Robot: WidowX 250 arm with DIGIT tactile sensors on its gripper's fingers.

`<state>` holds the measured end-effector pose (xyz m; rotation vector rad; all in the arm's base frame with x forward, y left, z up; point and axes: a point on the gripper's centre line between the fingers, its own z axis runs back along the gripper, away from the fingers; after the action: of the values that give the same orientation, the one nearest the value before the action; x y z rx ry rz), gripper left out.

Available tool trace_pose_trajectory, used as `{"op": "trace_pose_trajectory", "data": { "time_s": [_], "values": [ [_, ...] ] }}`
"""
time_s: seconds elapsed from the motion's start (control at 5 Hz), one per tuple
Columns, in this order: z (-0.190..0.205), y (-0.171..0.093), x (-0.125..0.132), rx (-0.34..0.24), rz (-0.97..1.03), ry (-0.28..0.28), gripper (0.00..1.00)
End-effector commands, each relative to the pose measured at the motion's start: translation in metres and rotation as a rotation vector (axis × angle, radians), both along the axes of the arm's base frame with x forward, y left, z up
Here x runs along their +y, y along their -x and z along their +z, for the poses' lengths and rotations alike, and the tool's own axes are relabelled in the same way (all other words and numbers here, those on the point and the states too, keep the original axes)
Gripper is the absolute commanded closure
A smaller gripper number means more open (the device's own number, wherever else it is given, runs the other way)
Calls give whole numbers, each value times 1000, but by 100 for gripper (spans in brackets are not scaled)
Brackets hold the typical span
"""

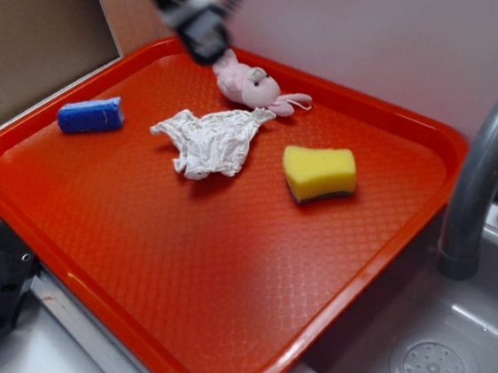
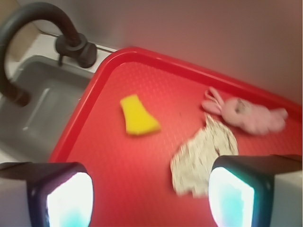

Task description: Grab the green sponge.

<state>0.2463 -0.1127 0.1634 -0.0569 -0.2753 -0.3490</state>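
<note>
Item, pincer [image 2: 151, 194]: in the wrist view its two fingers are showing at the bottom corners, standing wide apart with bare tray between them; it is holding nothing and touching nothing. The right-hand finger is overlapping the near edge of the white rag in the picture only, hanging above it. In the exterior view the pincer [image 1: 202, 35] is appearing blurred above the tray's far-left edge, just beside the pink toy.

Item, red tray [image 1: 218, 308]: it is lying on the counter [image 1: 63, 345], its right rim sitting at the edge of the grey sink [image 1: 446, 350]. A dark curved faucet [image 1: 487, 167] is rising beside that rim.

Item, white rag [image 1: 211, 140]: it is lying crumpled near the tray's middle, its far tip touching the toy.

Item, green sponge [image 1: 319, 172]: it is lying flat on the tray, yellow face up, with a thin dark layer showing along its near bottom edge. It is sitting right of the rag, apart from it, and well apart from the pincer. In the wrist view the sponge [image 2: 137, 116] is lying ahead and left of the fingers.

Item, blue block [image 1: 91, 115]: it is lying near the tray's left rim, well apart from the sponge.

Item, pink plush rabbit [image 1: 255, 86]: it is lying by the far rim.
</note>
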Motion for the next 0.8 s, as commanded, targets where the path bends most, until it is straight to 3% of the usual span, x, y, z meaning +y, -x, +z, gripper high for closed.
{"op": "trace_pose_trajectory", "data": {
  "time_s": [0.0,0.2,0.6],
  "values": [
    [-25,-34,-40,-75,20,-99,0],
    [-53,-48,-46,-64,28,-157,0],
    [-91,-56,-43,5,22,-189,0]
  ]
}}
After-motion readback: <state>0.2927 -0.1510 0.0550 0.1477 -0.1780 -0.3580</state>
